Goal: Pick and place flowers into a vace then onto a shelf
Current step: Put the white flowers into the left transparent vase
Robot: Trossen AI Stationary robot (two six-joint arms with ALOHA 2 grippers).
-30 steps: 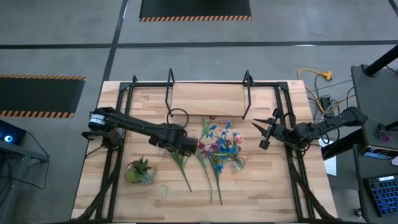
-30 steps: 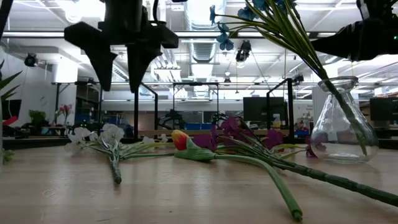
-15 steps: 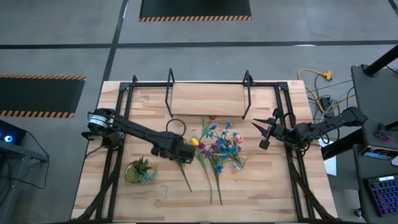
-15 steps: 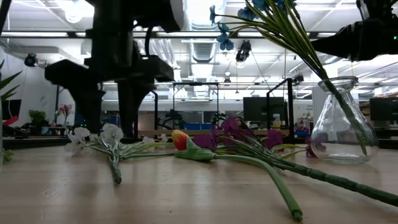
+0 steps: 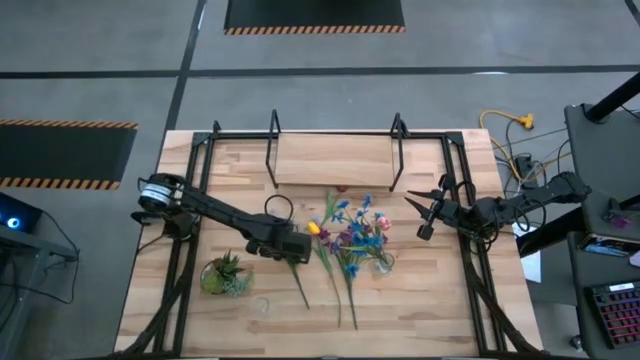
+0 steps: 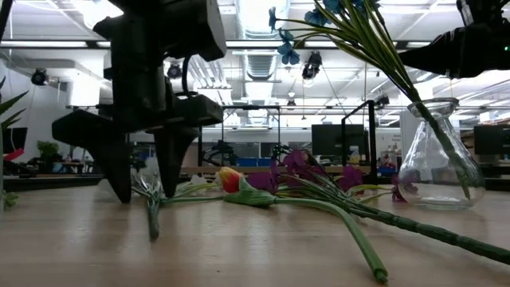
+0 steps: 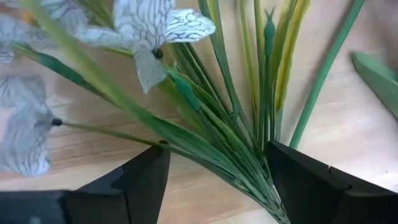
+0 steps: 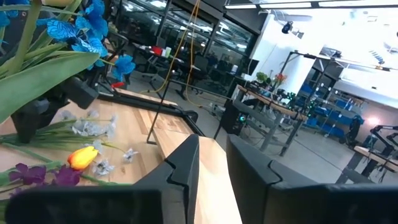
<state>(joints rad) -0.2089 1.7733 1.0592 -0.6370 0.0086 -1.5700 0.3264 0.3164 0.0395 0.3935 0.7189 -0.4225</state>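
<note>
Several loose flowers lie on the table: a white one (image 7: 155,25) with its stem (image 6: 151,219) pointing toward the near edge, an orange tulip (image 6: 231,179) and purple ones (image 6: 299,163). My left gripper (image 6: 145,195) points down, open, with its fingers on either side of the white flower's stem and leaves (image 7: 217,134), tips close to the tabletop. The clear vase (image 6: 441,155) stands to the right and holds blue flowers (image 5: 355,225). The shelf (image 5: 335,160) stands at the far edge. My right gripper (image 5: 422,218) hovers level at the right, a narrow gap between its fingers, holding nothing.
A squat green potted plant (image 5: 225,275) sits near the front left. Black metal frame rails (image 5: 190,260) run along the table's left and right sides. Bare wood lies along the near edge in front of the flower stems.
My left gripper has come down from above the white flower almost to the tabletop, shifting slightly toward the near left and tipping more steeply downward. Its fingers stay open and now straddle the stem. The flowers have stayed where they were.
</note>
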